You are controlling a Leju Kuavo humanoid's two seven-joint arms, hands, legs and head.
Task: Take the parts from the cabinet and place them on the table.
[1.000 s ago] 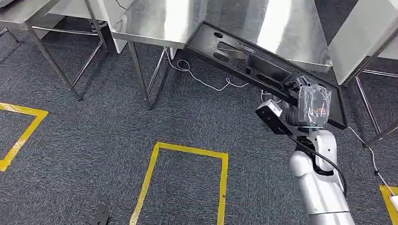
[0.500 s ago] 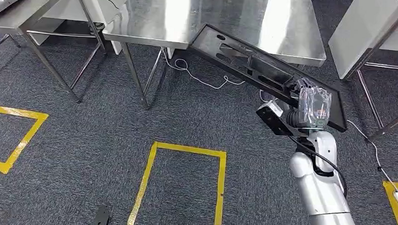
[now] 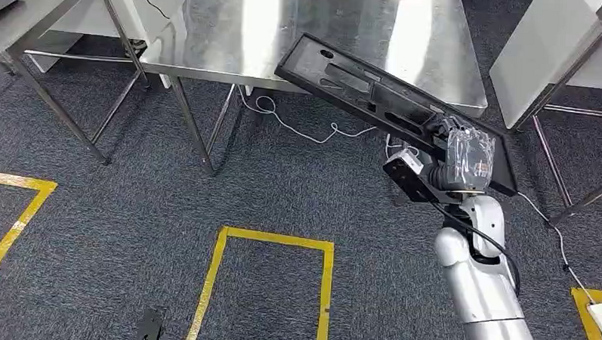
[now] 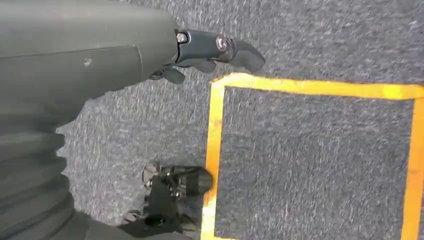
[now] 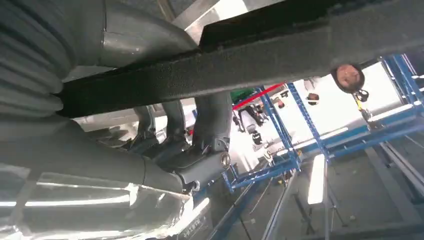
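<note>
The steel table [image 3: 318,34] stands ahead of the raised right arm. A long black part [image 3: 376,93] slants from the right hand [image 3: 465,157] up over the table's front edge, its far end above the tabletop. That hand, wrapped in clear film, grips the part's near end. The left hand [image 4: 210,55] hangs over grey carpet, fingers loosely apart, holding nothing.

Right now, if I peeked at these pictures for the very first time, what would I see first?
You'd spot the long black part first, tilted with its far end over the shiny steel table, gripped at its near end by the robot's right hand. Next come the yellow tape squares on the dark carpet. The left hand hangs over that floor, holding nothing.
</note>
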